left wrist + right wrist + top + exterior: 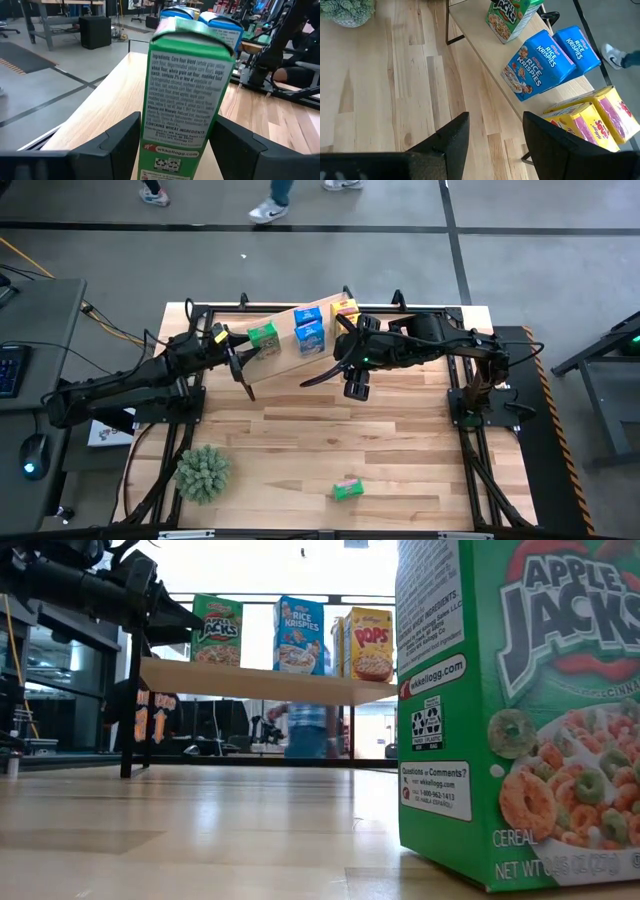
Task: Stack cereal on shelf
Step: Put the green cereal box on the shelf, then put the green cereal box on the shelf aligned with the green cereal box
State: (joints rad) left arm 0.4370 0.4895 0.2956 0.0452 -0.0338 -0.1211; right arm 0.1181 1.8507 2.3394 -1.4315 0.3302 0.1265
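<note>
The light-wood shelf (283, 361) stands at the table's far side. On it, upright on their bases, are a green carton (263, 337), two blue cartons (310, 328) and yellow-orange cartons (345, 308). The low view shows the same row: green carton (217, 630), blue carton (298, 635), yellow carton (371, 644). My left gripper (247, 345) is at the shelf's left end, shut on the green carton (182, 95). My right gripper (356, 388) hangs open and empty over the table in front of the shelf. Another green carton (347, 489) stands near the table's near edge. My left gripper pinches the green carton between its two fingers (122, 137), one on each wide face low down (150, 145), with the narrow ingredients side facing the wrist camera. It comes level from the table's left. The carton stands upright on the shelf plank (95, 112).
A spiky green plant (203, 472) sits at the table's near left corner. The loose green carton (520, 710) fills the right of the low view. Bare striped tabletop (395, 90) lies between shelf and near edge. People's feet (268, 210) show beyond the far edge.
</note>
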